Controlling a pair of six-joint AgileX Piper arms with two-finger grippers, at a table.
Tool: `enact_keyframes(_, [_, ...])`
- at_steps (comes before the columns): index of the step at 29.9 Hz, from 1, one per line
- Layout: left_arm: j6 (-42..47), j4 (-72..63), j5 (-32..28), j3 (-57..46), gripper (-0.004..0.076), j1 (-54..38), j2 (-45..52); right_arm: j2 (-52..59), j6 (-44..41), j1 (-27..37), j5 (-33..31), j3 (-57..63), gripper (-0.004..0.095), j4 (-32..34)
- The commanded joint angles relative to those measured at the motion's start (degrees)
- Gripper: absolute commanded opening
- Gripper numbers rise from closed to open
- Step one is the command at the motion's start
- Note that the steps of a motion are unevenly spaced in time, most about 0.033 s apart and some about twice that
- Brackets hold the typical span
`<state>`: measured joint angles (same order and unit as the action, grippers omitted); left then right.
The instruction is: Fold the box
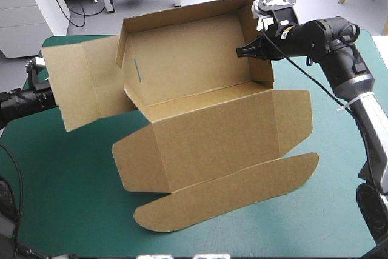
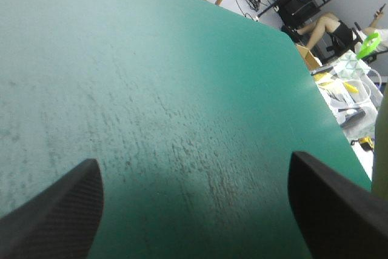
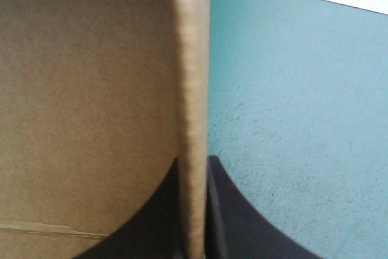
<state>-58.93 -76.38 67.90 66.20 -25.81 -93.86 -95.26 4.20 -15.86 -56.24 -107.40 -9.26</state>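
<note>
Where the box comes nearest on the teal-green cover, its rounded flap and lid lie flat; farther back the tray stands with back and right walls raised, and a left flap spreads toward the table's left edge. Right gripper: black fingers clenched on the tray's right wall, the board's edge pinched between them and cover beyond. Left gripper: at the left edge, mostly hidden by that flap from above, fingers wide apart over bare cover.
</note>
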Motion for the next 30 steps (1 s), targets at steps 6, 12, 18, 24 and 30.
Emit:
enact_keyframes(6, [-1.4, -7.0, 6.6, 1.3, 0.0577, 7.3, 5.0, 1.6, -1.2, 3.7, 5.3, -1.7, -0.0019, -1.6])
enact_keyframes(12, [-3.3, -11.8, 6.6, 2.1, 0.0559, 11.6, 6.8, 0.1, -2.4, 3.6, 3.6, -1.7, -0.0019, -1.7])
enact_keyframes(18, [-2.9, -11.9, 6.6, 5.1, 0.0560, 15.8, 8.3, -0.7, -3.2, 3.6, 3.6, -1.7, -0.0019, -1.6])
enact_keyframes(24, [-2.8, -13.1, 6.6, 6.2, 0.0559, 19.6, 8.4, -0.8, -3.3, 3.5, 3.6, -1.7, -0.0019, -1.6])
enact_keyframes(30, [-1.9, -19.4, 6.6, 6.2, 0.0559, 20.0, 8.4, -0.8, -3.4, 3.5, 3.3, -1.7, -0.0018, -1.6])
